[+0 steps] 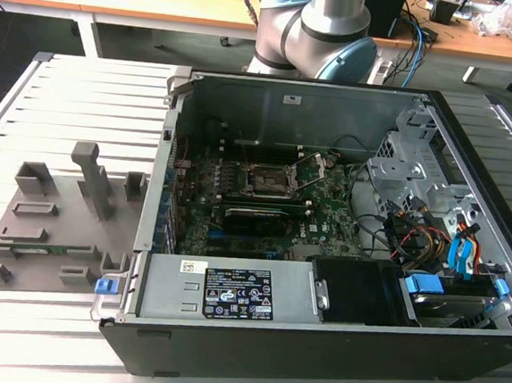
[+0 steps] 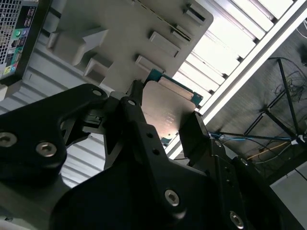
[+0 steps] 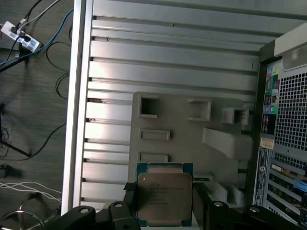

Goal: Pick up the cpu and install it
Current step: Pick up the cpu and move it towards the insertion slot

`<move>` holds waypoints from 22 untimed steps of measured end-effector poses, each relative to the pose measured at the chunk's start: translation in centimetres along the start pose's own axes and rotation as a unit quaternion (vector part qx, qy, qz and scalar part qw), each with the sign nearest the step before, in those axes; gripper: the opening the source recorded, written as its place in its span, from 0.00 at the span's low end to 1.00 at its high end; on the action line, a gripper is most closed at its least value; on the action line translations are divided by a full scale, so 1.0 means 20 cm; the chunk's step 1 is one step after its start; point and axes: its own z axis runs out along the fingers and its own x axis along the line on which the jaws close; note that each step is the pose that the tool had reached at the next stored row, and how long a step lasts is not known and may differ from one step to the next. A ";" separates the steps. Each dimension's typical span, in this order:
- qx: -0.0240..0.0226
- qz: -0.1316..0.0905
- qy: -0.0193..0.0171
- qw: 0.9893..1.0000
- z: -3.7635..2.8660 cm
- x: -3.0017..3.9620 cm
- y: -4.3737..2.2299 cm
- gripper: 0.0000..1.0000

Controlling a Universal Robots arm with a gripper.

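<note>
First wrist view: cpu held over the fixture plate, clamped edge to edge

From my desk I read the gripper as closed to the chip's width. Its two dark fingers press on opposite side edges, and nothing else is in their grasp. I judge that the edge grip is chosen to keep the pads off the metal lid and off the contact face beneath.

The cpu hangs in the air above the grey plate, towards the end away from its square pocket. The plate lies on the slatted table, close beside the computer case.

The chip sits level with its silvery lid facing this camera and a thin green rim around it. It is nearly square. The slightly longer sides look to be the clamped ones, so that axis runs along the fingers and across the table's slats.

In the exterior view the arm rises behind the far wall of the open case. On the board inside, the socket seems to have its metal frame swung up.
</note>
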 end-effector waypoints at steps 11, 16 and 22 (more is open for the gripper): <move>-0.001 0.000 0.000 1.000 -0.110 -0.006 0.020 0.55; -0.005 0.000 0.000 1.000 -0.120 -0.013 0.053 0.55; -0.005 0.000 0.000 1.000 -0.121 -0.032 0.079 0.55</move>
